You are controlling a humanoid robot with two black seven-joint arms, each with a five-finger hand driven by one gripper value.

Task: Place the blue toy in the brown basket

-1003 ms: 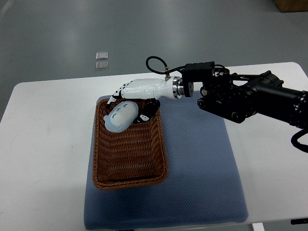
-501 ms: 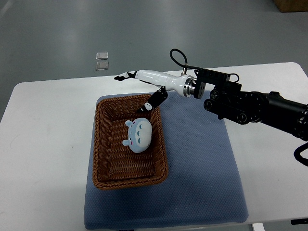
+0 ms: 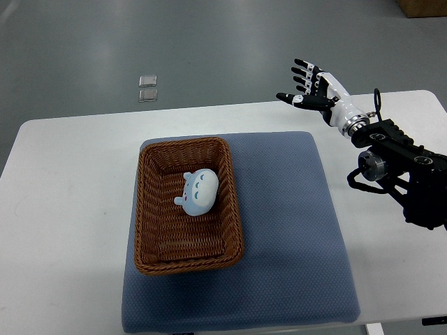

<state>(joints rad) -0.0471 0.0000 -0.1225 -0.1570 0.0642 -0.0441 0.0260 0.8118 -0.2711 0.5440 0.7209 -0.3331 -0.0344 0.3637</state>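
a white table with rounded corners fills most of the frame, running from the left edge to the right edge and down to the bottom. a blue-grey padded mat lies on it, centred and reaching toward the bottom edge of the frame, its surface finely dotted. beyond the table, the upper part of the frame shows a grey floor with soft light reflections. two small clear square pieces sit on that floor, upper left of centre, one just above the other. a brown cardboard corner shows at the upper right corner of the frame.
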